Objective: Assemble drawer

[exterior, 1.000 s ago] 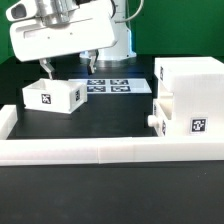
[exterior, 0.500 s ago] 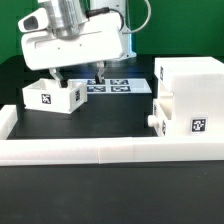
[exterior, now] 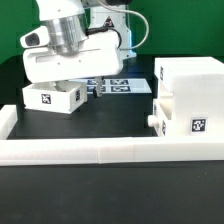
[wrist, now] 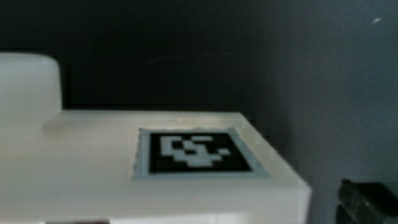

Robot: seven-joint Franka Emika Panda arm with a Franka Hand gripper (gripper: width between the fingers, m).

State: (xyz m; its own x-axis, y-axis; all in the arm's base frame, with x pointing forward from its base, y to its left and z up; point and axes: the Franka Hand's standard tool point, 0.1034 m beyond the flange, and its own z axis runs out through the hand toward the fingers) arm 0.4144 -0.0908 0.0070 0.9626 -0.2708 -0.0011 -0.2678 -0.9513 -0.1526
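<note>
A small white open-top tray with a tag on its front stands at the exterior view's left. My gripper has come down at its right-hand end, jaws apart and holding nothing; only one finger shows below the hand. In the wrist view the tray's tagged white face fills the lower left of the picture, and one dark fingertip shows just beside its edge. The tall white housing stands at the exterior view's right, with a second tray sitting in its lower part, knob pointing out.
A long low white rail runs across the front and turns back at the exterior view's left. The marker board lies flat behind the tray. The robot's white base stands at the back.
The gripper has dropped and shifted toward the exterior view's right, from above the tray down to its right-hand end. Of the fingers, clearly spread before, only one now shows below the hand. The tray and housing have not moved.
</note>
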